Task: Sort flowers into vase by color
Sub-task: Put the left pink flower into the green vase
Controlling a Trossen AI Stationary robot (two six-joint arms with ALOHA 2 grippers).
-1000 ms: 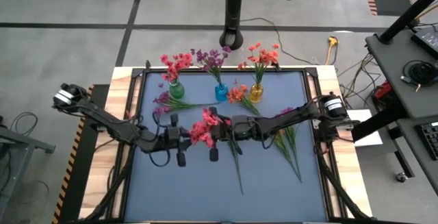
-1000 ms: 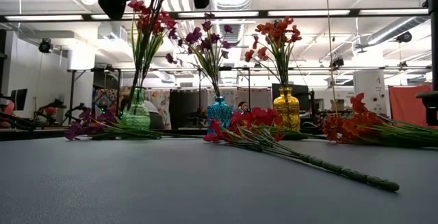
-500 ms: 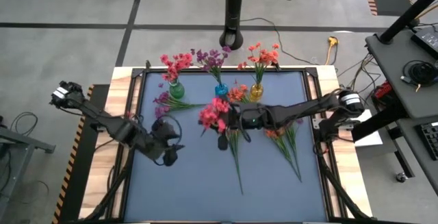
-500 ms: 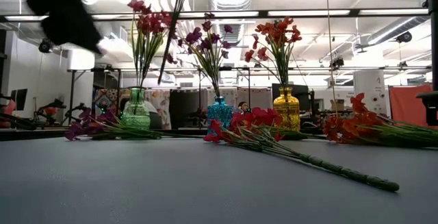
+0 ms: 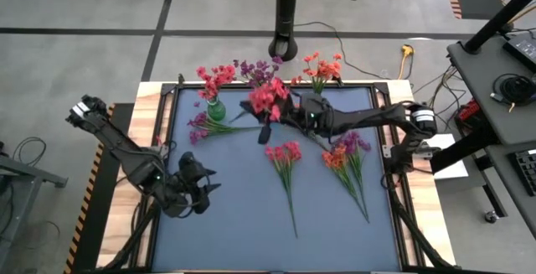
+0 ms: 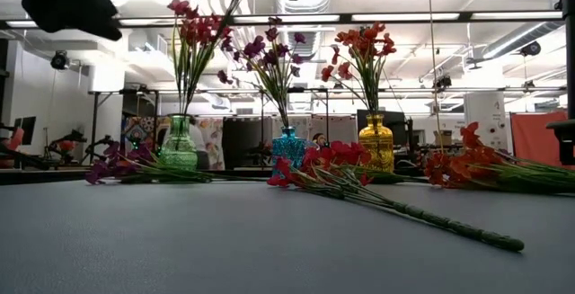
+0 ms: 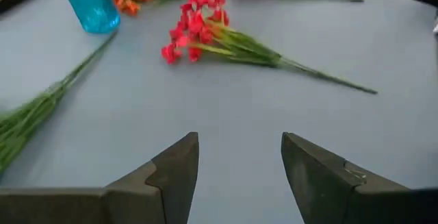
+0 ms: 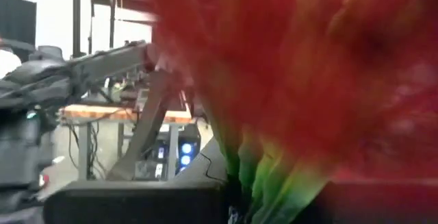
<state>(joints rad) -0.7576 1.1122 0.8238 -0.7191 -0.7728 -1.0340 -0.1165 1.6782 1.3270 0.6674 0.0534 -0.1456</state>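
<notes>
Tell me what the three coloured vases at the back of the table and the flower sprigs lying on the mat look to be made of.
The green vase, blue vase and amber-yellow vase look like tinted glass: translucent, glossy, with a textured surface. The pink-red sprig lying on the mat and the orange-red sprig beside it look artificial, probably fabric blossoms on plastic stems: uniform colour, stiff straight stems. The grey-blue mat looks matte, material unclear.

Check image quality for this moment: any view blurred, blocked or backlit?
Right wrist view: almost filled by an out-of-focus pink-red sprig held right at the lens, background soft. Low view: bright ceiling lights behind, arms overhead only dark silhouettes, vases and flowers sharp. Left wrist view: clear, the open left gripper over bare mat. High view: evenly lit, no glare.
</notes>
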